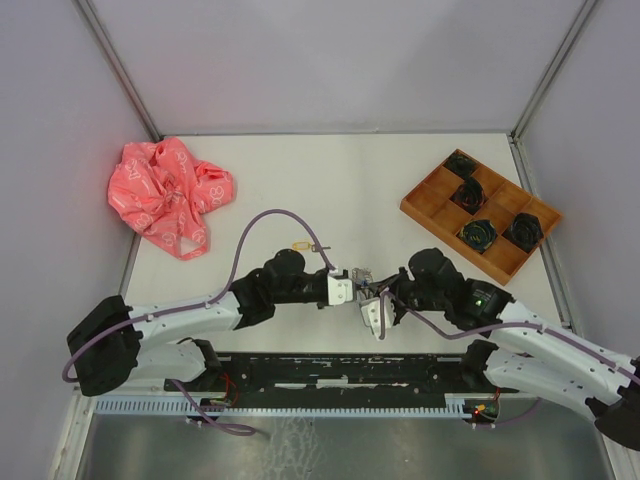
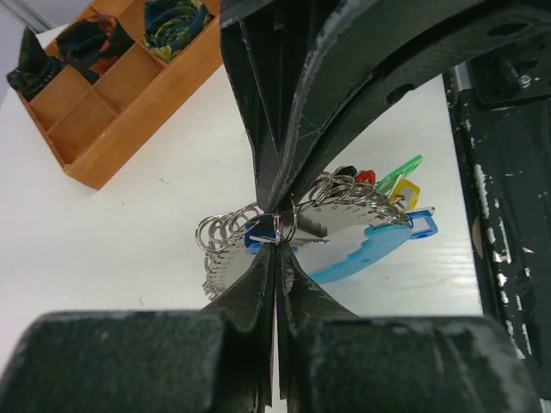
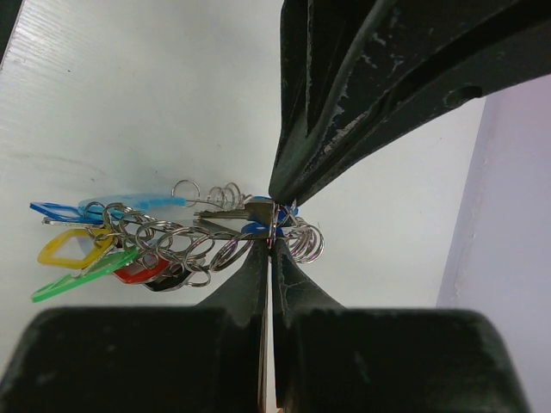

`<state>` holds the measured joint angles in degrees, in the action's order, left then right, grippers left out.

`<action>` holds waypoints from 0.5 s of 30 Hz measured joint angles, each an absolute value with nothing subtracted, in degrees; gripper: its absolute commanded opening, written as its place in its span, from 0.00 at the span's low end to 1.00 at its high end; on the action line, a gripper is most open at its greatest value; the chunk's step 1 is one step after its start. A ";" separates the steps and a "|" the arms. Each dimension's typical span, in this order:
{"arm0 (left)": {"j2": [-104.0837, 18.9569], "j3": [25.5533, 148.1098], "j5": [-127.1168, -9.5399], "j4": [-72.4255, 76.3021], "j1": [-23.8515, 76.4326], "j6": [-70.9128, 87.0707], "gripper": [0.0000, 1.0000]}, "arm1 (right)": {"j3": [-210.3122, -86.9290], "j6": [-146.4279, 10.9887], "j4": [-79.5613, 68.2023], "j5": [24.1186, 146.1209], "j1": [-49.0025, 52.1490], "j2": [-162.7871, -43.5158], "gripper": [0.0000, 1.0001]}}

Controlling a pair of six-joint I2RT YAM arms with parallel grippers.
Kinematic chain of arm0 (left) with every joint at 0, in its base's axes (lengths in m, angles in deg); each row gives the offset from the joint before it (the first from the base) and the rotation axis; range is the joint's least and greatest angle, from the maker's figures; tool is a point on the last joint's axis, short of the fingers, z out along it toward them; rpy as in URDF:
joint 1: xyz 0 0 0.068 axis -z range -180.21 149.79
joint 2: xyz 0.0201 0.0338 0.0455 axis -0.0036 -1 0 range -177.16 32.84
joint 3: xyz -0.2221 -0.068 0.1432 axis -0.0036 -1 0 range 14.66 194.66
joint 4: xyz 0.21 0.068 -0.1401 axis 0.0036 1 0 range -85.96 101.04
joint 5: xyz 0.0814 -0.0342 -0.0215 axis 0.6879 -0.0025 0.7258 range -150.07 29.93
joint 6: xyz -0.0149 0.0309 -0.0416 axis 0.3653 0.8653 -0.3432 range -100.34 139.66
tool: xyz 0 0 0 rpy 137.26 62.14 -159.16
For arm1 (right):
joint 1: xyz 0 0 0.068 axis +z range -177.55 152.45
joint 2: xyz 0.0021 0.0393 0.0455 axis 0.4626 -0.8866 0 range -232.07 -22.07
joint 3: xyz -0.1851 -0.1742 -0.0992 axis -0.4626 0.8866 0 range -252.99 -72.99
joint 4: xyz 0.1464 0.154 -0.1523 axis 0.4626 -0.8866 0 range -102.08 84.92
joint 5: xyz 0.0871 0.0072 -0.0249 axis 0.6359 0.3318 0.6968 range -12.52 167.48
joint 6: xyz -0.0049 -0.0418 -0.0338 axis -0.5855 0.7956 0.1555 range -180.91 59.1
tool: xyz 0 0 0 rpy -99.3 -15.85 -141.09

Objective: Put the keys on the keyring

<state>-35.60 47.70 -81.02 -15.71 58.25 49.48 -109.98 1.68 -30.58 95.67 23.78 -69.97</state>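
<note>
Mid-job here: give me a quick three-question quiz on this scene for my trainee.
1. True or false: the left pincer and the right pincer are both shut on the key bunch.
2. Where does the pink bag lie? A far left; B far right; C between the pincers.
3. How many dark items sit in the tray?
Key: 1 true; 2 A; 3 four.
</note>
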 measured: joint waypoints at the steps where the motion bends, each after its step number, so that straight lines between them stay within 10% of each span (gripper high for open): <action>1: -35.93 48.09 -82.15 -15.42 57.61 48.76 0.03 | -109.80 1.75 -30.58 95.67 23.78 -69.73 0.01; 15: -38.27 48.38 -90.48 -15.97 52.17 38.40 0.03 | -101.56 -10.56 -20.37 96.29 23.71 -62.08 0.01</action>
